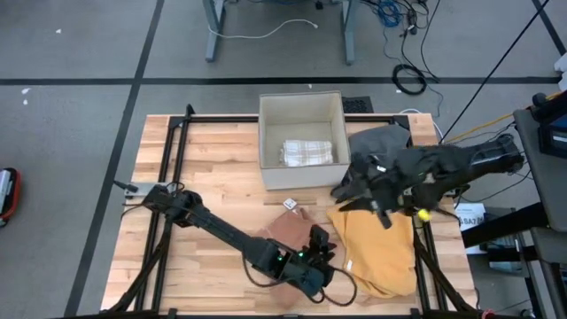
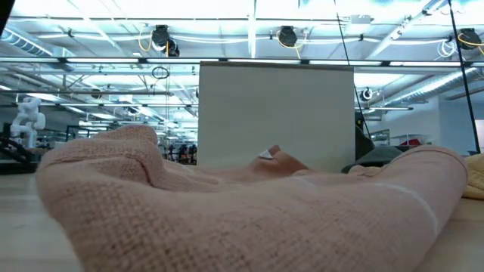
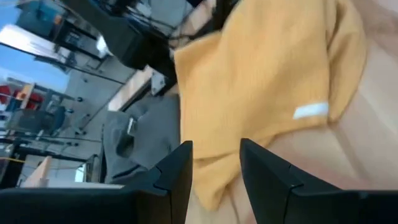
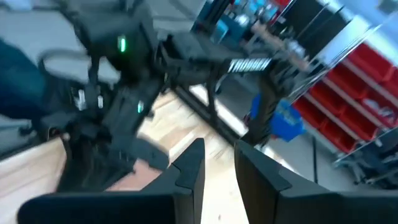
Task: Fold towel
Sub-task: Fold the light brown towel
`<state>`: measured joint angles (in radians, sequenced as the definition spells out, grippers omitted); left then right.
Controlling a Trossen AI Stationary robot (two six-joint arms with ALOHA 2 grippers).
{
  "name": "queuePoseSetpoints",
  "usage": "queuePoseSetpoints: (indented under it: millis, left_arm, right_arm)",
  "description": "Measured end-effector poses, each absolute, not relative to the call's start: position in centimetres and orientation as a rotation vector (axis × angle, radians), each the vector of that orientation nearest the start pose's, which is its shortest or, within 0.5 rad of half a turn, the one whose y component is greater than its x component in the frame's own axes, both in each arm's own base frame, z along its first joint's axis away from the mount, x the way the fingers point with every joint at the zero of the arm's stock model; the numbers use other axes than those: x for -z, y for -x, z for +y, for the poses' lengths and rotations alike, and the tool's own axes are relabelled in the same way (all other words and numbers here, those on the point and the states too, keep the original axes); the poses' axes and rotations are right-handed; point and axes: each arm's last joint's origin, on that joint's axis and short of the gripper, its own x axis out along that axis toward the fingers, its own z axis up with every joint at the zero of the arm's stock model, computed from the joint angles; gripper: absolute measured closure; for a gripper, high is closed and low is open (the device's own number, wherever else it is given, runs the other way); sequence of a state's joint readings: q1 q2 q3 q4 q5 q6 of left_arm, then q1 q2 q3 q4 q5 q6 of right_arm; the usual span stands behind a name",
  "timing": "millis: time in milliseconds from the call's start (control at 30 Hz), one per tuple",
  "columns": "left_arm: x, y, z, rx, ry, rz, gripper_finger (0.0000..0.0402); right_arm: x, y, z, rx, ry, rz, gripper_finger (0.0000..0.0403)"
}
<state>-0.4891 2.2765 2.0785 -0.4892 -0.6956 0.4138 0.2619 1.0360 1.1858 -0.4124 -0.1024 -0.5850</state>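
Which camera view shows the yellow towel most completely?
The high view: the whole yellow towel lies spread near the table's right front corner. The left wrist view shows only part of it, with a white label; the low view shows only its edge at right; the right wrist view none.

We see a white open box (image 1: 300, 128) at the table's (image 1: 213, 168) far edge, with a folded checked cloth (image 1: 306, 152) inside. A grey cloth (image 1: 376, 140) lies just beside it.

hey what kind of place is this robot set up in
Likely an industrial lab or workshop: a wooden table on a grey floor with loose cables, exposed ceiling lights in the low view, and shelving with red bins in the right wrist view.
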Motion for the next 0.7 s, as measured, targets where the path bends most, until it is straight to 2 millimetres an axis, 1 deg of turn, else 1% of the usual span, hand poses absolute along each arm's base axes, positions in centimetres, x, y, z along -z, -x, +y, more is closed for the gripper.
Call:
queuePoseSetpoints:
  millis: [67, 167, 333, 433, 567, 700]
  left_arm:
    - [-25.9, -46.2, -21.7, -0.042, -0.781, 0.664, 0.0262]
    - [-26.2, -46.1, -20.5, 0.015, -0.725, 0.75, 0.0262]
    - [-26.5, -45.4, -17.8, -0.002, -0.661, 0.909, 0.0262]
    - [-27.9, -44.8, -16.0, -0.019, -0.608, 0.954, 0.0262]
    - [-30.6, -43.9, -13.9, 0.004, -0.519, 0.949, 0.0262]
    - [-34.1, -42.4, -12.0, 0.028, -0.452, 0.895, 0.0262]
  right_arm:
    - [-40.9, -19.2, 5.4, -0.418, 0.581, 0.112, 0.0329]
    - [-41.8, -17.3, 5.0, -0.422, 0.562, 0.069, 0.0329]
    - [-42.7, -14.9, 4.5, -0.441, 0.543, 0.009, 0.0329]
    - [-43.2, -13.8, 4.2, -0.432, 0.535, -0.026, 0.0329]
    - [-43.6, -12.7, 3.9, -0.42, 0.529, -0.065, 0.0329]
    - [-43.8, -11.8, 3.6, -0.418, 0.496, -0.073, 0.0329]
